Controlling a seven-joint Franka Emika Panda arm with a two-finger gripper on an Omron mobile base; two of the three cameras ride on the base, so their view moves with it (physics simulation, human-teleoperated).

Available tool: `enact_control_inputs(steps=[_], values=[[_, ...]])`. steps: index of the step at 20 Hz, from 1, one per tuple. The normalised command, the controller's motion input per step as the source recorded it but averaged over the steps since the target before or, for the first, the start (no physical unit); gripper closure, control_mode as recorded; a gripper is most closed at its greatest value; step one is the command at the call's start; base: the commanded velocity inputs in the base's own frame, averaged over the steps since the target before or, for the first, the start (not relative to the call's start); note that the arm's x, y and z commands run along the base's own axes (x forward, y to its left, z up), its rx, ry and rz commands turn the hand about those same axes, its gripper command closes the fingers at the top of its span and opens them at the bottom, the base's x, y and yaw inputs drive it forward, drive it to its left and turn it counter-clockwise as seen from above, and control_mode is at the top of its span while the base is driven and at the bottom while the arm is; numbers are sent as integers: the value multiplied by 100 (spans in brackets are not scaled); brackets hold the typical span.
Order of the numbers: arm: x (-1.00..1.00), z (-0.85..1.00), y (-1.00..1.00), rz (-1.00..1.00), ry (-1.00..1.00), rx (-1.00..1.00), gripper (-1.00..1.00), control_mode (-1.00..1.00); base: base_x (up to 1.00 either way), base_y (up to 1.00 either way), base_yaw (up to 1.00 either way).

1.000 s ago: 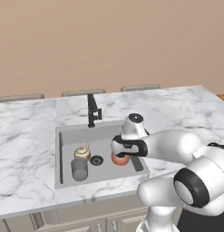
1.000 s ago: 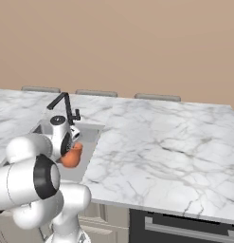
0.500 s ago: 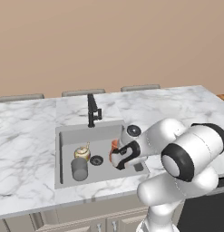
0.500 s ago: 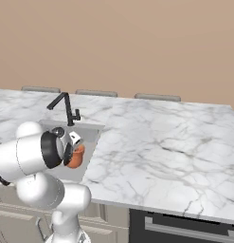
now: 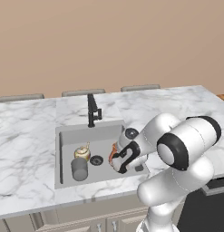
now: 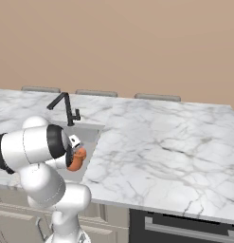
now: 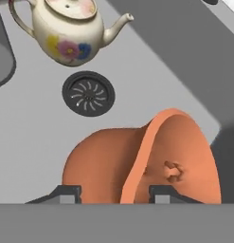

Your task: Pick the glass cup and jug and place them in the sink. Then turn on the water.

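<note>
End effector (image 7: 111,195) — astride jug (image 7: 137,161) rim

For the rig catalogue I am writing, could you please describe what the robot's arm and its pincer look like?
The arm is built of thick, rounded, glossy white segments, joined by dark, nearly black bands at the joints. One joint ends in a round dark grey cap. No loose cables or markings are visible. The pincer has two small dark grey finger tips with lighter grey square pads; in the left base view a curved black band shows on the white wrist.
</note>
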Motion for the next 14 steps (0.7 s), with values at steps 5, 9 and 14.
enact_control_inputs(steps=[5, 9, 14], values=[[0, 0, 1, -7, 3, 5, -100, -100, 0, 0, 0], [0, 12, 4, -6, 0, 3, -100, -100, 0, 0, 0], [0, 94, 23, -11, 1, 4, -100, -100, 0, 0, 0]])
